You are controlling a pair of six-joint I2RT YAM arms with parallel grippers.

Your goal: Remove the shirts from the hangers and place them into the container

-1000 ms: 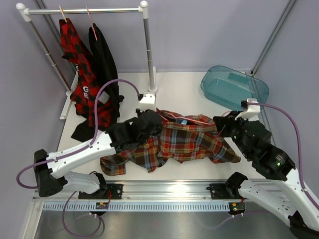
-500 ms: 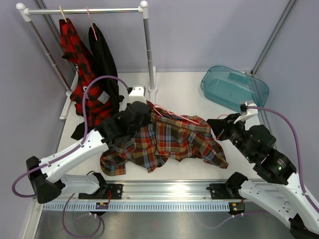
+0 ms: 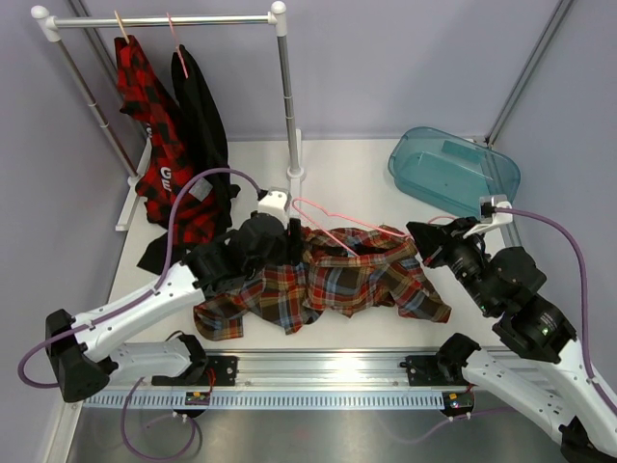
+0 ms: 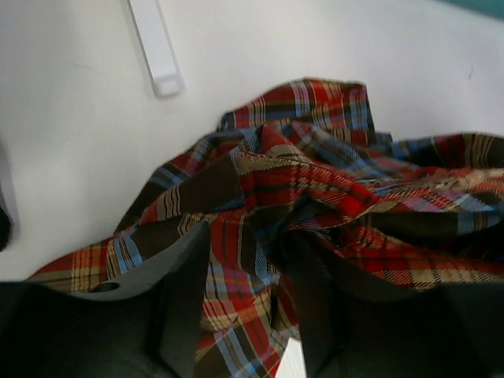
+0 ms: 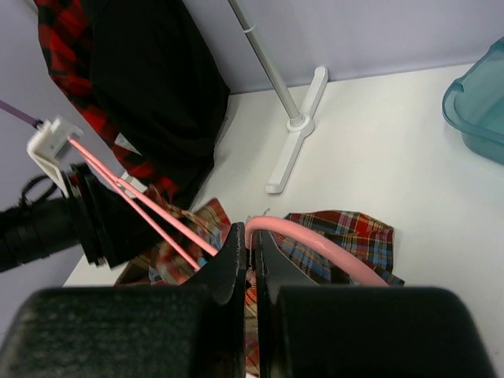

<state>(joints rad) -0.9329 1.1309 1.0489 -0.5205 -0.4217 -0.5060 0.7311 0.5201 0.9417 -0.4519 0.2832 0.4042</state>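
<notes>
Right claw (image 5: 250, 242) pinches thin pink wire hanger (image 5: 315, 235) (triangular), left claw (image 4: 252, 246) parted over crumpled tartan shirt (image 4: 315, 181).

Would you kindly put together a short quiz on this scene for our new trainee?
1. True or false: the tartan shirt lies outside the container.
2. What does the right gripper pinch? A: the hanger. B: a sleeve. C: nothing.
3. How many shirts hang on the rail?

Key
1. True.
2. A.
3. Two: the check shirt and the black shirt.
</notes>
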